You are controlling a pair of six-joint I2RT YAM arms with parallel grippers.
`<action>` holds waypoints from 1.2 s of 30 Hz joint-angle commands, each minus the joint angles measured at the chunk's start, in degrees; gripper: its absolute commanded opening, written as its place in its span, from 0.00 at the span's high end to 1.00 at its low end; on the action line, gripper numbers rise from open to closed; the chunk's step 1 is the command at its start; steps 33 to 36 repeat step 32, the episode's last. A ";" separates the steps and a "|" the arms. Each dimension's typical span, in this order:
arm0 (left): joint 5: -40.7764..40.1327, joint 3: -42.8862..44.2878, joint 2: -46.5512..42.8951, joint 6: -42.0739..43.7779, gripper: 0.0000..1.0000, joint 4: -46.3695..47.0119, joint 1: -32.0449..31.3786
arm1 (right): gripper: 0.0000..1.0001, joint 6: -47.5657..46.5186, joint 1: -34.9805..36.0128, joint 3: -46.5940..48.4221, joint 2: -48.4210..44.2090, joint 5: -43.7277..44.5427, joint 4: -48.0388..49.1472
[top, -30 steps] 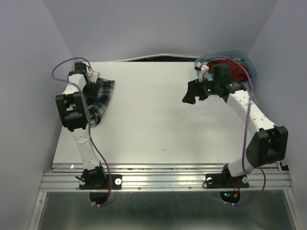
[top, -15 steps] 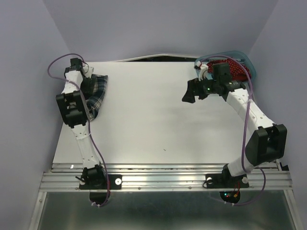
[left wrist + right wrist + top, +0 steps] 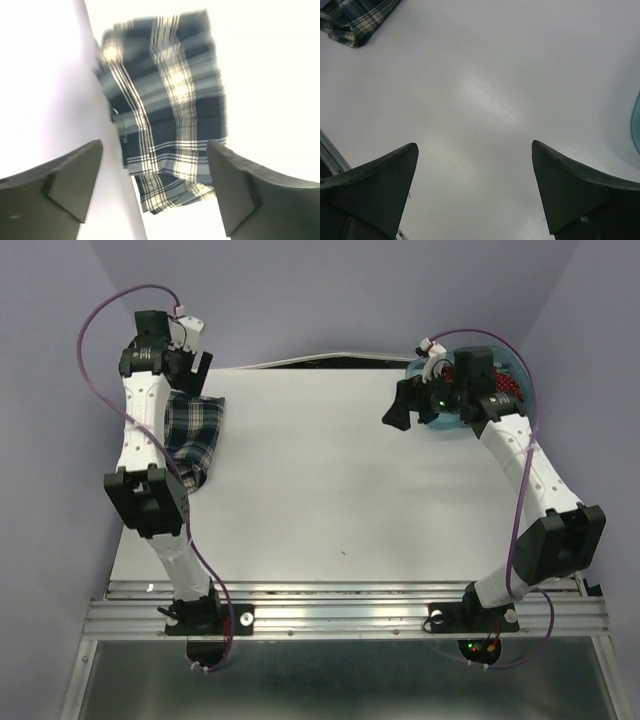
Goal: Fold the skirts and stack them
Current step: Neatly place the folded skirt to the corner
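Both grippers are empty right now. The left gripper (image 3: 154,147) hangs high over the far-left corner of the table (image 3: 330,490) with its fingers spread wide and nothing between them. The plaid skirt (image 3: 198,435) lies below it along the table's left edge, a rumpled oblong partly hidden by the left arm in the top view. The right gripper (image 3: 473,145) is spread wide too, hovering over bare table near the far-right corner and facing the table's left side. The red skirt (image 3: 507,387) sits bunched in the tub (image 3: 636,122) at the table's far-right corner, mostly hidden behind the right arm. The skirts are well apart, not stacked.
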 commanded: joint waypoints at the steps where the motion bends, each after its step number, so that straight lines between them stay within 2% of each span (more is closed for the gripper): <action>1: 6.47 -1.45 -16.77 -0.39 0.01 4.91 -4.06 | 0.00 0.34 -2.76 4.81 -4.04 9.71 0.24; 4: 11.74 -11.28 -26.18 -3.91 0.01 7.22 -8.35 | 0.00 -0.27 -2.76 2.71 -6.41 14.30 -0.11; 5: 15.76 -13.94 -29.95 -5.14 0.01 8.18 -9.07 | 0.00 -0.53 -3.37 1.48 -7.90 16.92 -0.28; 6: 18.33 -16.57 -29.98 -6.19 0.01 8.71 -9.68 | 0.00 -0.45 -4.33 0.08 -8.61 17.56 -0.37; 7: 20.88 -22.69 -33.29 -9.07 0.01 10.89 -10.82 | 0.00 -0.53 -5.04 -2.98 -9.23 17.91 -0.46; 11: 16.51 -35.92 -39.64 -14.90 0.01 13.02 -15.66 | 0.00 -1.06 -8.73 -10.65 -12.56 16.34 -2.03; 16: 14.76 -47.69 -45.18 -9.91 0.01 12.14 -16.10 | 0.00 -1.16 -8.74 -20.83 -16.08 14.14 -3.27; 22: 10.71 -53.85 -46.06 -8.49 0.01 11.09 -16.10 | 0.00 -0.27 -8.74 -26.12 -18.19 13.26 -3.62; 28: 10.97 -58.96 -49.31 -8.05 0.01 15.30 -16.10 | 0.00 0.96 -8.74 -27.45 -17.32 12.99 -2.92; 36: 11.23 -59.49 -48.97 -8.05 0.01 16.62 -16.10 | 0.00 0.17 -8.74 -27.36 -17.49 14.48 -2.74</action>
